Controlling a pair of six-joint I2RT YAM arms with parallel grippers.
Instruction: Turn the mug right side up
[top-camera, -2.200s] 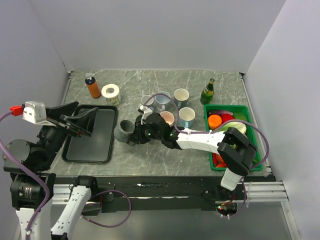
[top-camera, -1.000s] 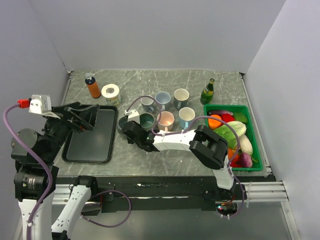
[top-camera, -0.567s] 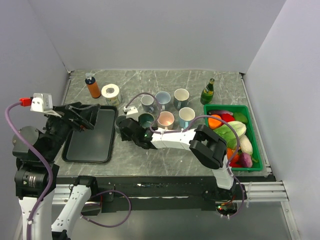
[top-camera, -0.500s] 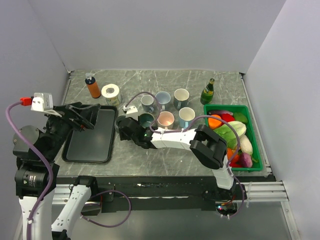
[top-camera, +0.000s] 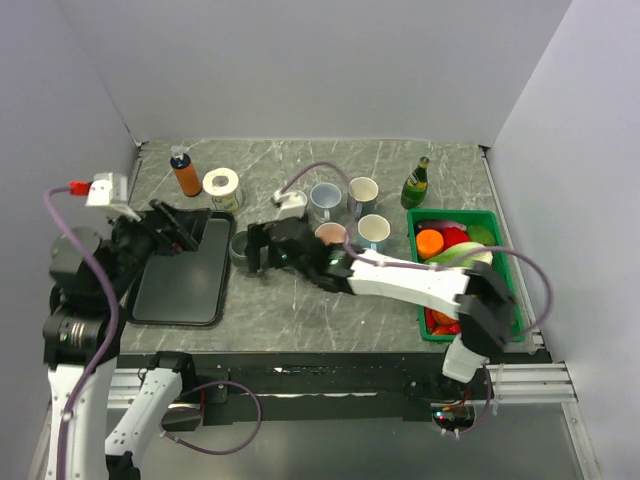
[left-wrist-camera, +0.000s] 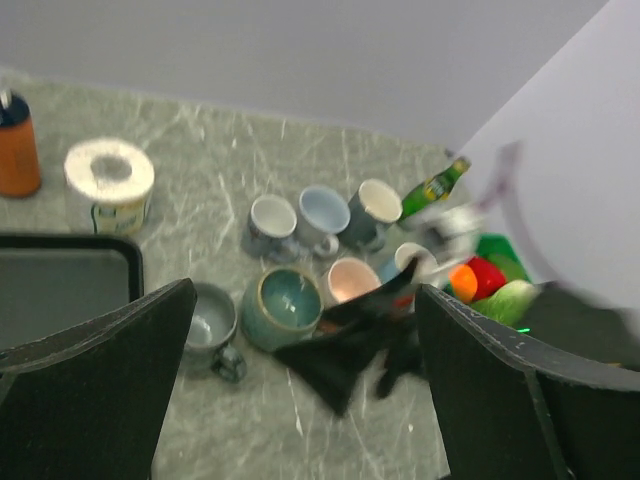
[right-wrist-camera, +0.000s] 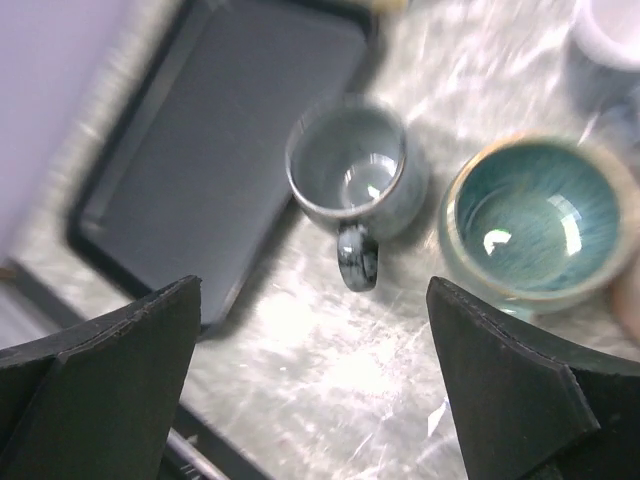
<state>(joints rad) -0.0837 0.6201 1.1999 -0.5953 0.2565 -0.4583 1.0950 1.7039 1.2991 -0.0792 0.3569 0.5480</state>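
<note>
The grey mug (top-camera: 240, 251) stands mouth up on the table just right of the black tray (top-camera: 185, 285). In the right wrist view the mug (right-wrist-camera: 349, 175) shows its empty inside, and its dark handle (right-wrist-camera: 357, 258) points toward the camera. My right gripper (top-camera: 260, 248) hovers over it, open, with nothing between the fingers (right-wrist-camera: 110, 370). The mug (left-wrist-camera: 210, 320) also appears in the left wrist view, with the right gripper (left-wrist-camera: 350, 345) a dark blur beside it. Over the tray, my left gripper (top-camera: 185, 225) stands open and empty.
A teal mug (right-wrist-camera: 535, 225) sits right beside the grey one. Several more mugs (top-camera: 362, 192) stand behind. A toilet roll (top-camera: 221, 187) and an orange bottle (top-camera: 185, 173) are at the back left, a green bottle (top-camera: 415, 184) beside the green bin (top-camera: 455, 212) of vegetables at the right.
My right gripper has opened and let go of the grey mug, which now stands upright, and has pulled up and back a little. The left arm has shifted slightly.
</note>
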